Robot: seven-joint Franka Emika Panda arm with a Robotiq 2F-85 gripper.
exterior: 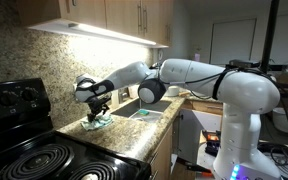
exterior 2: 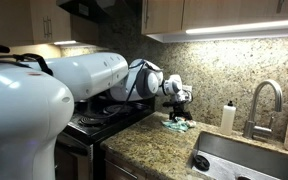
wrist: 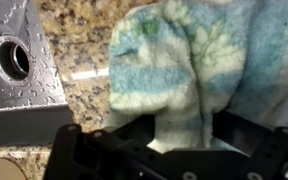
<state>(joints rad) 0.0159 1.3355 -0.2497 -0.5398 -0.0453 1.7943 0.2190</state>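
A crumpled cloth (wrist: 179, 60), white with blue and green patches, lies on the speckled granite counter (wrist: 79, 85). My gripper (wrist: 182, 128) is open at a fold of the cloth, which bunches up between the two black fingers. In both exterior views the gripper (exterior: 96, 108) (exterior 2: 180, 106) points down over the cloth (exterior: 97, 121) (exterior 2: 180, 124), which rests on the counter between the stove and the sink.
A black stove (exterior: 29, 155) with coil burners stands beside the cloth. A steel sink (wrist: 14, 65) (exterior 2: 249, 160) with a faucet (exterior 2: 264, 100) lies on the other side, and a soap bottle (exterior 2: 227, 117) stands near it. Wall cabinets (exterior: 104, 15) hang above.
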